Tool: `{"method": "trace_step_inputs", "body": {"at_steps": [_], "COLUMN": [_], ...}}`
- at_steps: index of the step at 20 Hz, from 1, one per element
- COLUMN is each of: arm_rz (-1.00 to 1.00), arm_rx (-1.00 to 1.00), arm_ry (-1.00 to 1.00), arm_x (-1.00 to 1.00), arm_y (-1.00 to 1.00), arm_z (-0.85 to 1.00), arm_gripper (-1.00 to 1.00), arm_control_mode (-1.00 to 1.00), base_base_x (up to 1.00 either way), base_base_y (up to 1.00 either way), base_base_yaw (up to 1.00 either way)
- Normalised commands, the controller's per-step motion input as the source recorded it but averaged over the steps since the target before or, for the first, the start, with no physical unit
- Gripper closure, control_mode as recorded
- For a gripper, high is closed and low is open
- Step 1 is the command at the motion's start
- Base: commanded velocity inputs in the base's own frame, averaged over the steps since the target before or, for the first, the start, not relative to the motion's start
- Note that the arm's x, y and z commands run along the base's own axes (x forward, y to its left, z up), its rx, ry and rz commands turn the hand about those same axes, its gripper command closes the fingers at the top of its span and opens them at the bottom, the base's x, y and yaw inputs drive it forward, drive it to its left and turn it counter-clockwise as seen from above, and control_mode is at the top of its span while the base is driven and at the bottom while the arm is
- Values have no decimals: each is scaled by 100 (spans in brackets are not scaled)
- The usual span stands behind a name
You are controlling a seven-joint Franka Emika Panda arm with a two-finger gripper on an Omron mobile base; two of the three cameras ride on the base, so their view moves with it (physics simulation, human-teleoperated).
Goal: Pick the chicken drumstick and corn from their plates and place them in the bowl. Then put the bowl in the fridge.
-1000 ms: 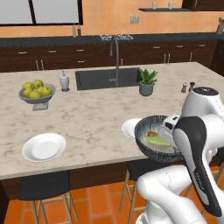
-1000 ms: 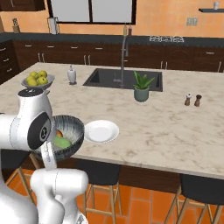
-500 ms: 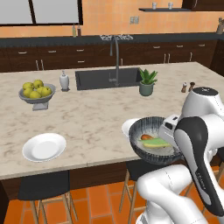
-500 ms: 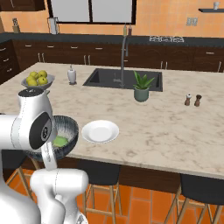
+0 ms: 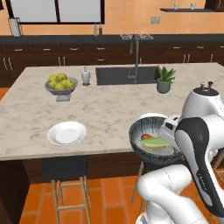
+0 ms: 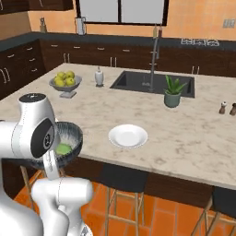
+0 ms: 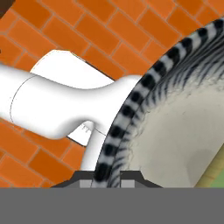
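Grey-blue and mottled inside, the bowl [image 5: 154, 142] hangs at lower right of the left base view, just past the marble counter [image 5: 109, 105] edge, over orange brick floor [image 5: 105, 197]. The gripper [image 7: 108, 175] is clenched on its striped rim. Inside lie the corn [image 5: 156, 142] and the orange-brown chicken drumstick [image 5: 146, 136]. Half a second ago the bowl overlapped the counter edge more; it has since drawn back with the robot. One plain white plate [image 5: 67, 132] sits at centre left, well apart, near the counter's front edge; another plate [image 5: 151, 117] peeks out behind the bowl. A footed bowl of apples [image 5: 61, 85] stands at upper left.
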Motion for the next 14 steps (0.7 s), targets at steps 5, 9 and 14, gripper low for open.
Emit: {"method": "trace_step_inputs", "body": {"at_steps": [5,9,14], "arm_rz": [0,0,0], "arm_rx": [0,0,0], "arm_ry": [0,0,0], "arm_x": [0,0,0], "arm_y": [0,0,0], "arm_z": [0,0,0], "arm_gripper": [100,100,100], "arm_control_mode": [100,100,100], "base_base_x": [0,0,21], "base_base_y": [38,34,24], "base_base_yaw": [82,91,85]}}
